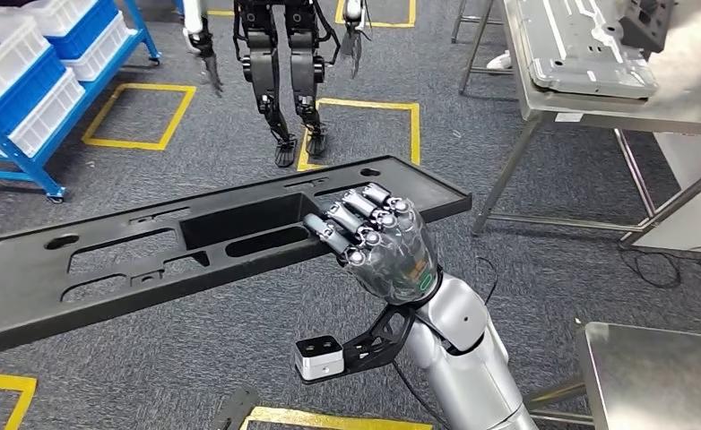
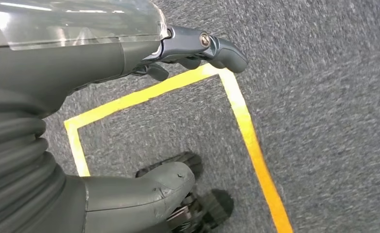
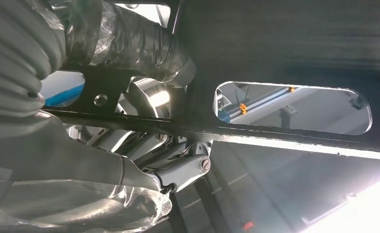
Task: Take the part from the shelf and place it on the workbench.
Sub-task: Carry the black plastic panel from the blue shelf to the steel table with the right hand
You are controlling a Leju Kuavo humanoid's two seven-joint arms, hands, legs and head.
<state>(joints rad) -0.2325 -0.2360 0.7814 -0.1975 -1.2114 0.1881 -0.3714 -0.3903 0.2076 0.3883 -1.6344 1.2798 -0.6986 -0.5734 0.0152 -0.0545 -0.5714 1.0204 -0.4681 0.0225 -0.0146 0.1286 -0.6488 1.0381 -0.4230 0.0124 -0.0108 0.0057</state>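
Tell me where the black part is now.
In the head view, the part is held in the right hand, stretching leftward over the carpet, short of the workbench.

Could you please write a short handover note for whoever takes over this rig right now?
Right robot hand: grips the long black part by its near edge, fingers curled over the rim, carrying it level above the grey floor.
Left robot hand: hangs beside the body above the yellow floor marking, holding nothing; fingers apart.
Done: the part is off the blue shelf, which stands at far left.
Left: carry the part to the steel workbench at upper right, which already bears a grey metal panel, and set it down. Another robot stands ahead.
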